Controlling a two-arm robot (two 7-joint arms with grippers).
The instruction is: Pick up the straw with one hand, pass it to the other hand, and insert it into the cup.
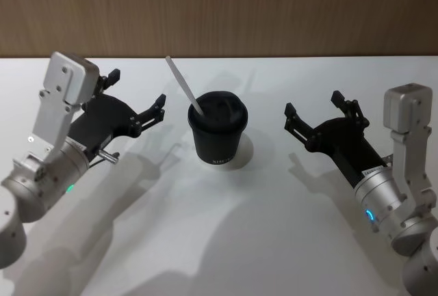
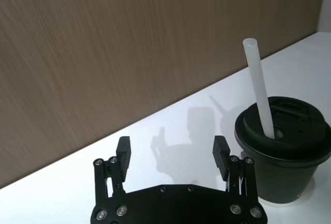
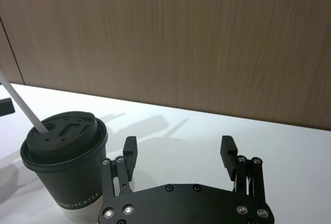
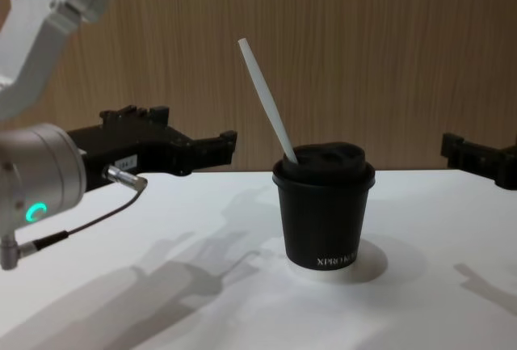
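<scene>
The straw [image 1: 183, 85] is seen standing in the lid hole of the cup [image 1: 217, 134], leaning toward the robot's left and away toward the wooden wall [image 1: 274, 9]. The cup is placed upright on the white surface [image 1: 274, 227], between the two grippers. The left gripper [image 1: 137, 101] is held just beside the cup, its fingers [image 2: 124, 151] spread apart and holding nothing. The right gripper [image 1: 313, 110] is held on the other side, a little farther off, with its fingers [image 3: 227, 150] also apart and holding nothing.
</scene>
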